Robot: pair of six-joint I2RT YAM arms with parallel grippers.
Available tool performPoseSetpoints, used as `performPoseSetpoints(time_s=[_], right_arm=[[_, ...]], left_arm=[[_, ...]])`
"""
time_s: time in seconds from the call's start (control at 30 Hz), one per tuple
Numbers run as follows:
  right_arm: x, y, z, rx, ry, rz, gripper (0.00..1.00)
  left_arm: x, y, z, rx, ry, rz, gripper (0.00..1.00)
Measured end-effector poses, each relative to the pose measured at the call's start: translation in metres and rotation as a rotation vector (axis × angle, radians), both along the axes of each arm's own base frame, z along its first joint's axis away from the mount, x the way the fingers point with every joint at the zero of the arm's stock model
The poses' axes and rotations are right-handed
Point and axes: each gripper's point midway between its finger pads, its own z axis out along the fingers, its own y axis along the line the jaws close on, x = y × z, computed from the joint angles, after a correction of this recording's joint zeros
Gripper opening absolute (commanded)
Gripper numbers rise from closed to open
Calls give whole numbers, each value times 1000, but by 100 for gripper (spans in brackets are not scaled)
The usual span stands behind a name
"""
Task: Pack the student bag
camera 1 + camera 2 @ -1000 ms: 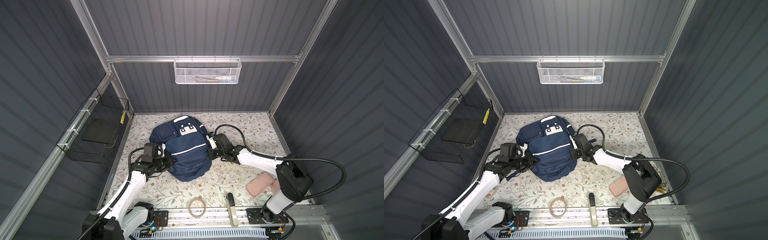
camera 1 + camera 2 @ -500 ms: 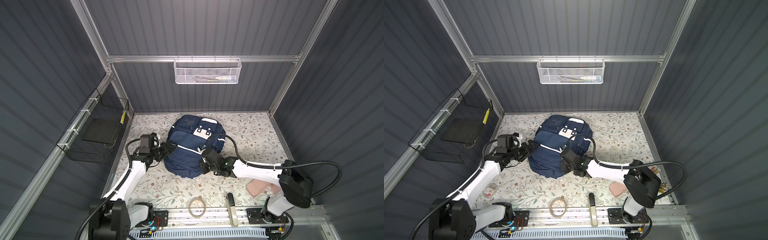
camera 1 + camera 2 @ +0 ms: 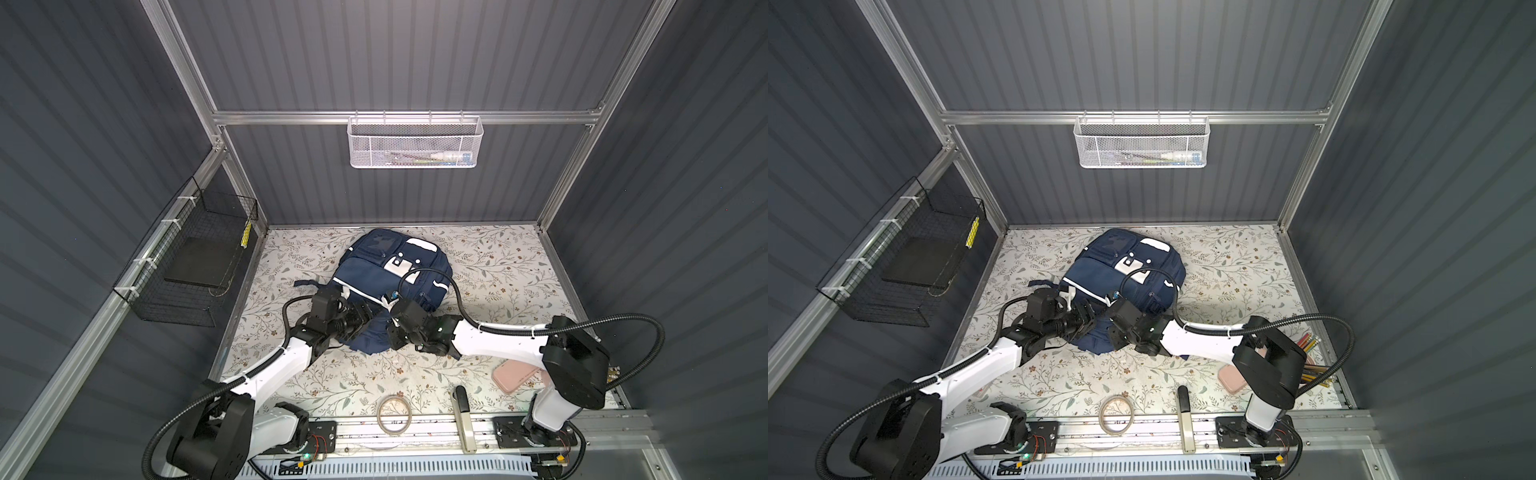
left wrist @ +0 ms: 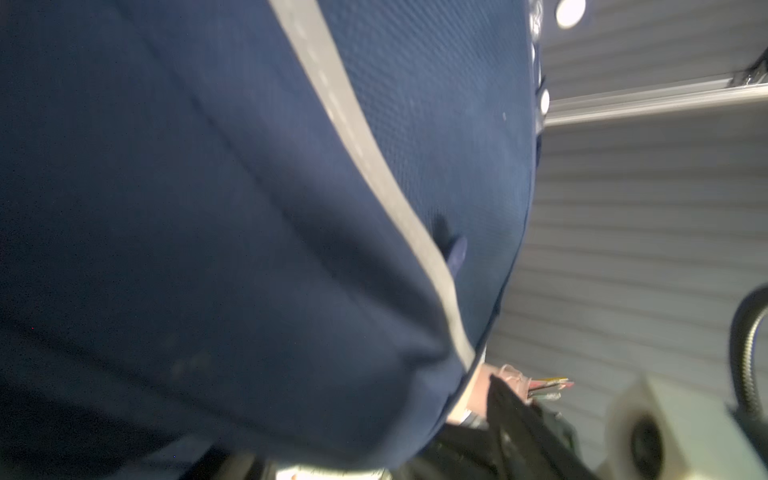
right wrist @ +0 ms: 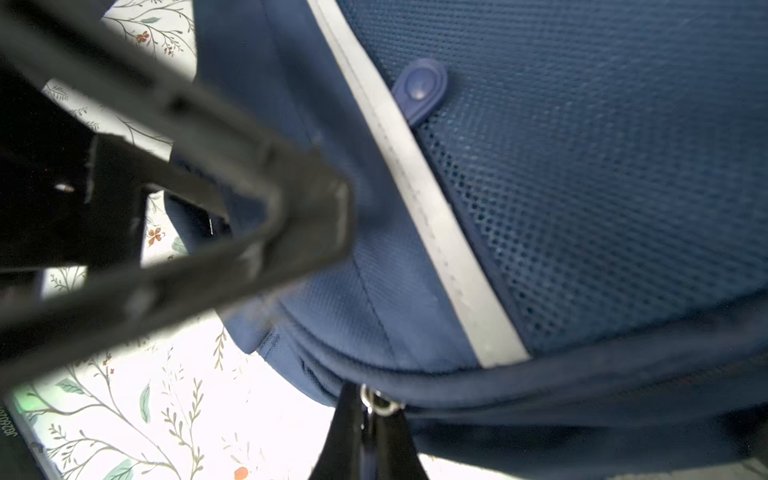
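Meeting at the student bag's (image 3: 365,274) near edge, floral mat (image 3: 498,270) open beside it: right gripper (image 5: 370,415) pinches a zipper ring (image 5: 376,402) only its wrist view shows; left gripper, well open, is closing.

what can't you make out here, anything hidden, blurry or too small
Jaws of the left gripper: blurred at the bottom edge of the left wrist view and in the right wrist view.
The navy blue fabric backpack, zipped or open: left gripper and right gripper cover its near end in both top views.
The flat pink pencil case: one end behind the right arm in both top views.
Contents of the white mesh wall basket: too small in both top views.
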Motion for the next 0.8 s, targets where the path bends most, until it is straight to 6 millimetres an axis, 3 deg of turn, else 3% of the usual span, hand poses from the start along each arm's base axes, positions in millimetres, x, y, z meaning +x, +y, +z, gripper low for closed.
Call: performPoseSetpoints(time_s=[0.1,0.27,0.43,0.57,0.63,0.7,0.73,0.8], right_arm=[[1,-2,-1,1,12,-17,0],[10,-16,-6,-22,38,-44,0],[42,-52,-1,-29,62,-112,0],[47,-57,7,0,77,-70,0],[49,-59,9,9,91,-53,4],[51,-60,11,14,98,-40,20],[52,-62,11,9,92,-42,27],[56,-72,13,13,84,-62,33]], left_arm=[[1,4,-6,19,14,19,1],[1,8,-1,45,0,29,0],[1,9,8,32,-21,31,0],[2,5,18,8,-53,19,0],[2,4,20,0,-60,16,0],[2,3,22,-6,-67,10,1],[1,2,22,-7,-67,8,14],[0,2,24,-14,-71,-2,52]])
